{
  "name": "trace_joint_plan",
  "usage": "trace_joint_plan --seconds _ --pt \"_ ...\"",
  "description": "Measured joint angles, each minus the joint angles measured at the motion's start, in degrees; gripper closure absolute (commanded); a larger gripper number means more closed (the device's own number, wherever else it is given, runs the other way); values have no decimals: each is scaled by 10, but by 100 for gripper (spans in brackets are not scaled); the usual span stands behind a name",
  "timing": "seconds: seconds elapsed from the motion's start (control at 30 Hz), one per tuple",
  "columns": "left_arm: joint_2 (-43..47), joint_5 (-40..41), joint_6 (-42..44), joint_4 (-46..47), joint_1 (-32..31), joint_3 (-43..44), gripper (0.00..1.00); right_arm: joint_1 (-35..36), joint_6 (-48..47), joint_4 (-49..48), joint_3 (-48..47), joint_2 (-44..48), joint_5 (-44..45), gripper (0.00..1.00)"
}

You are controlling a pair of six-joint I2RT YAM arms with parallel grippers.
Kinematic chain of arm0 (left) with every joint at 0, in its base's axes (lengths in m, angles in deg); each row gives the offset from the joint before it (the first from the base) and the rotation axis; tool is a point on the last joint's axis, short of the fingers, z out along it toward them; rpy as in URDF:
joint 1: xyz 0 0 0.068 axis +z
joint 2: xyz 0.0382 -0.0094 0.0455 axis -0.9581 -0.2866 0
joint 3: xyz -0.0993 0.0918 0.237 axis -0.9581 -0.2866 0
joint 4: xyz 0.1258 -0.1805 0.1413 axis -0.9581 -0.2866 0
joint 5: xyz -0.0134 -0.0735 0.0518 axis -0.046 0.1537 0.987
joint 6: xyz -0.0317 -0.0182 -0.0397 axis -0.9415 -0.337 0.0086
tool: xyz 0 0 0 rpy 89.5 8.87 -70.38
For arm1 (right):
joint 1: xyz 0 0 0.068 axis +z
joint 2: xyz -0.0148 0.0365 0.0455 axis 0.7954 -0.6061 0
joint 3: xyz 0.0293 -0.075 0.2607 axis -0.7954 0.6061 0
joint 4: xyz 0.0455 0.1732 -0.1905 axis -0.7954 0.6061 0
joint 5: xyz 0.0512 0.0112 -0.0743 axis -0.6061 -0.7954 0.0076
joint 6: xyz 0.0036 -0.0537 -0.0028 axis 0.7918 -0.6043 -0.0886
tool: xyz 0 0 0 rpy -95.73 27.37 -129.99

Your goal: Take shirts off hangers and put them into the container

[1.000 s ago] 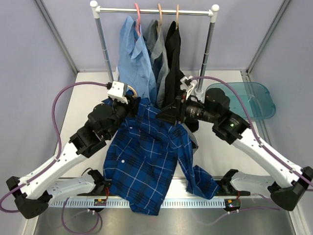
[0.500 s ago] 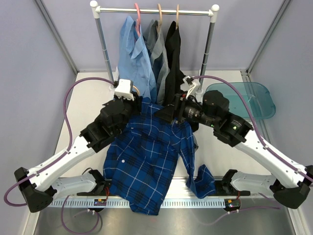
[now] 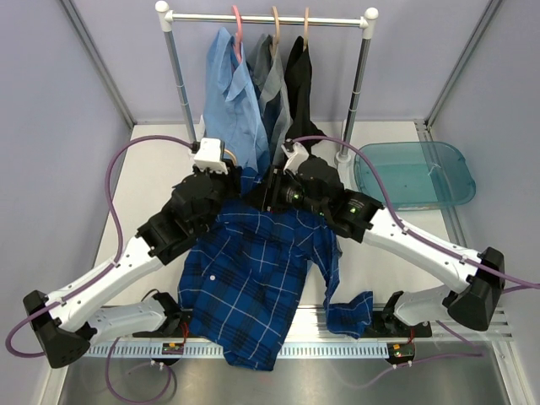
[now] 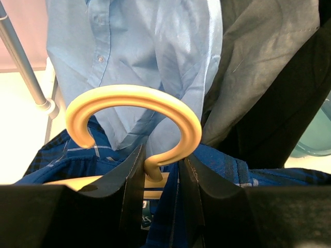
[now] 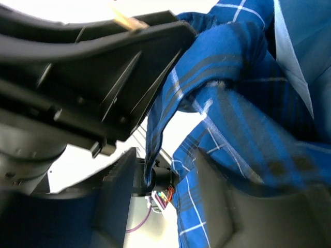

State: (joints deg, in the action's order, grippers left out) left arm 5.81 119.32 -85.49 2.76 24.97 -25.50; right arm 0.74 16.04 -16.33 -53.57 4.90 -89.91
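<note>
Left tool [image 4: 158, 178] clamps the neck of the tan hanger [image 4: 135, 99]. Right tool [image 5: 170, 204] stands half wide, with plaid shirt [image 3: 253, 270] cloth between its jaws at frame centre. Tub [image 3: 413, 173] sits right of centre; three shirts [image 3: 253, 93] hang top centre.

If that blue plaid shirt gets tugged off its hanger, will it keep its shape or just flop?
Probably flop: the plaid shirt drapes in loose folds over the table edge. It likely snags rather than slides, bunching beside the right gripper. The wooden hanger, pinched by the left gripper, should stay rigid.
</note>
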Motion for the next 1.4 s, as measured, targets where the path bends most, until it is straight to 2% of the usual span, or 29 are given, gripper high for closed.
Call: trace_joint_plan --seconds 0.03,0.07,0.2,0.3,0.5,0.93,1.1,1.4 --pt "3 0 0 0 0 -3 100 0 4 -3 0 -6 1 60" --pt "5 1 0 -1 0 -4 100 0 8 -7 0 -11 2 73" --pt "18 2 0 2 0 -11 100 1 17 -12 0 -19 14 100" --pt "28 4 1 3 0 -15 100 2 22 -16 2 -14 27 100" --pt "49 2 2 11 -9 -33 92 2 21 -14 31 41 72 100" --pt "62 -26 -10 37 -25 -40 88 8 5 22 59 110 127 100" --pt "62 -20 -22 35 -25 -40 88 8 5 6 81 111 121 100" --pt "67 15 -33 57 -25 -75 96 8 2 -11 117 123 114 100"
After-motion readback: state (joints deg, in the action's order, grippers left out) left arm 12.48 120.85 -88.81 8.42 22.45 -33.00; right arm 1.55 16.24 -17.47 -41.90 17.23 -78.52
